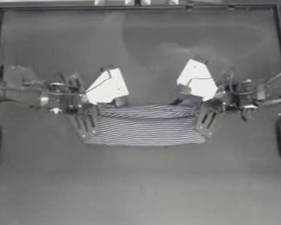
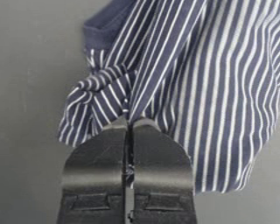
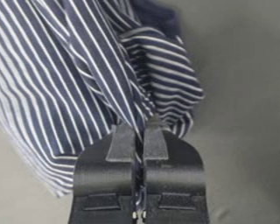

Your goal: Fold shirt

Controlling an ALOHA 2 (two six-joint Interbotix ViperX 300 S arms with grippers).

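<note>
- Both grippers sit closest to the overhead camera, one at each end of the shirt [image 1: 145,125], which lies as a folded striped band at the middle of the table [image 1: 137,189].
- Left gripper [image 1: 84,125] is at the band's left end. In its wrist view the jaws are pressed together with a pinch of striped cloth caught between the tips, so I judge it to be grasping the shirt.
- Right gripper [image 1: 206,119] is at the band's right end, and its wrist view shows the same: jaws clenched on a bunched fold of the cloth.
- The band's long axis runs left to right, straight from one gripper to the other, with the stripes running along it. Each arm is nearest its own end, and neither reaches across the middle.
- From each pair of jaws the rest of the shirt lies inward, toward the table's centre. A fold across that axis would, I think, need both ends carried together, near or far, at an even pace, or the band will skew.
- Solid navy cloth shows at the far corner in both wrist views; whether it is collar or sleeve hem I cannot tell.
- How many layers each pinch holds is hidden between the jaws.
- White panels on the arms cover the table just beyond the band's far edge, so that edge is only partly seen from above.
</note>
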